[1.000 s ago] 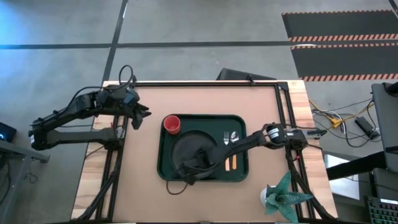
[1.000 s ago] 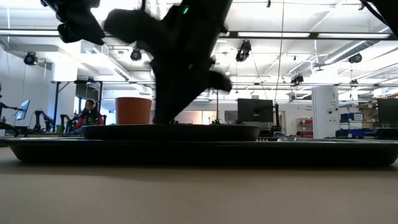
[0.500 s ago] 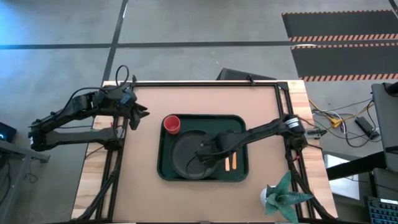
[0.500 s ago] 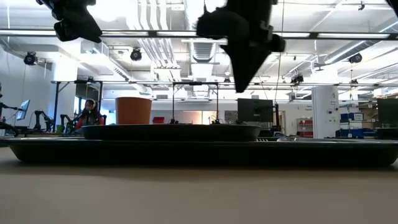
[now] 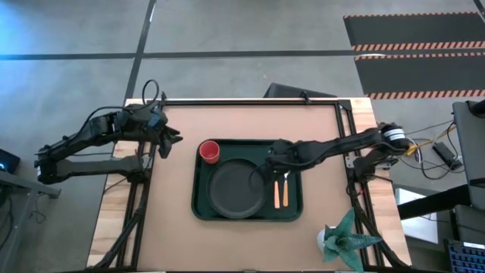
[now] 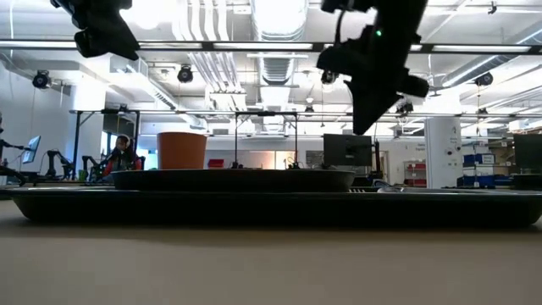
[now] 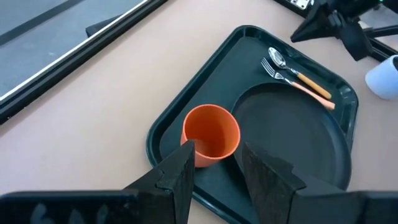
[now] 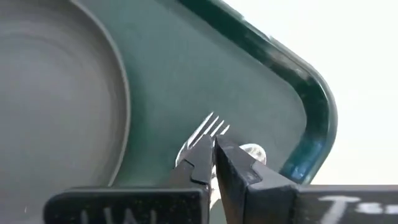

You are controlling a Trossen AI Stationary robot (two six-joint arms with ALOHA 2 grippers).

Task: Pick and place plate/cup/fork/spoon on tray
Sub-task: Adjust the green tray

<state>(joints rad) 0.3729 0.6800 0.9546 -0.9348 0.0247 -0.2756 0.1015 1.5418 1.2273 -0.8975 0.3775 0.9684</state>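
The dark green tray (image 5: 203, 201) lies mid-table. On it rest the dark plate (image 5: 236, 189), the red cup (image 5: 209, 152) upright at the far left corner, and the fork (image 5: 276, 196) and spoon (image 5: 285, 194) side by side to the plate's right. My right gripper (image 5: 270, 163) hovers shut above the tines and the bowl, high over the tray in the low view (image 6: 367, 123). Its wrist view shows the fork tines (image 8: 215, 126) and the spoon bowl (image 8: 252, 151) beyond the fingertips. My left gripper (image 5: 171, 139) waits open and empty, raised off the tray's far left; the cup (image 7: 211, 134) shows beyond its fingers.
A potted plant with spiky green leaves (image 5: 345, 238) stands at the table's near right corner. Bare tabletop lies left of and nearer than the tray. A person (image 6: 121, 158) sits in the room far behind the table.
My right gripper has risen from the plate's near left rim and gone toward the table's far right, across the plate, and now hangs above the fork's and spoon's far ends. The plate lies flat on the tray.
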